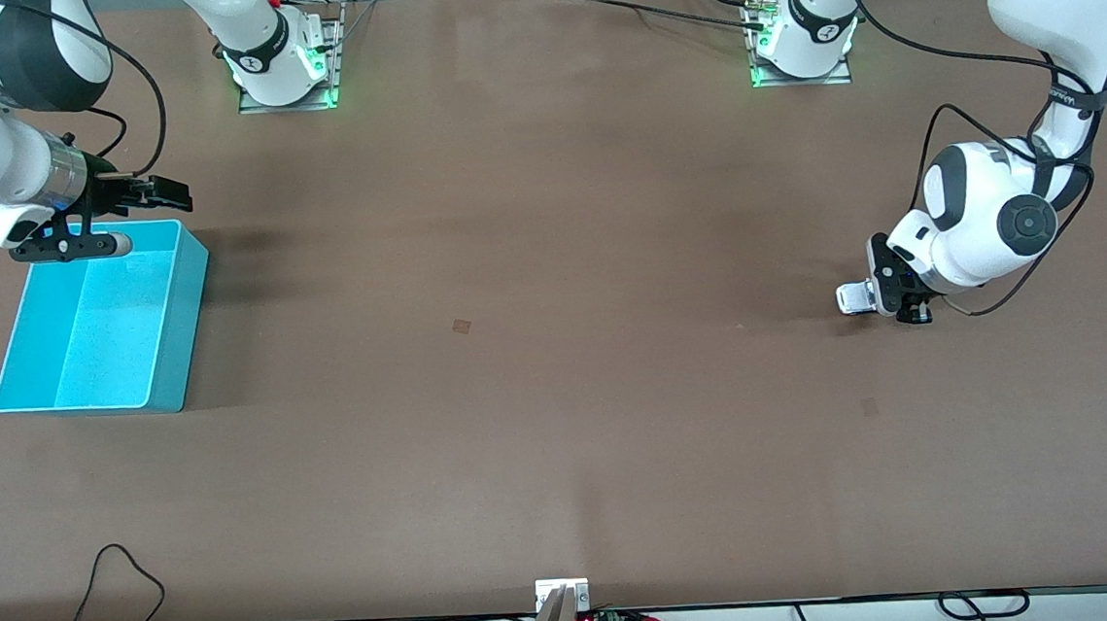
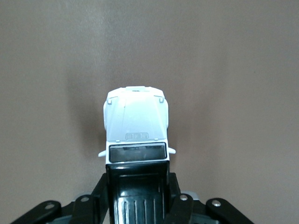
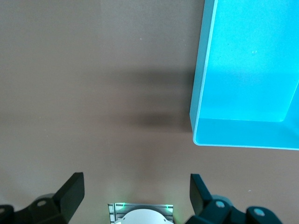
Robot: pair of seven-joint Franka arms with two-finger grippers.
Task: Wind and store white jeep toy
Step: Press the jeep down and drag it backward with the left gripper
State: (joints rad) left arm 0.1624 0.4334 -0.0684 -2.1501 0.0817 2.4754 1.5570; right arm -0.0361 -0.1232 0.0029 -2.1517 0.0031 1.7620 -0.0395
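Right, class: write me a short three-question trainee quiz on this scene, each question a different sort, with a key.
1. True or false: the white jeep toy lies in the cyan bin.
2. Which gripper grips the jeep? A) left gripper B) right gripper
3. Fill in: the right gripper hangs open above the bin's ____ nearest the robots' bases.

Key: 1 false; it sits at the left arm's end of the table. 2 A. 3 corner.
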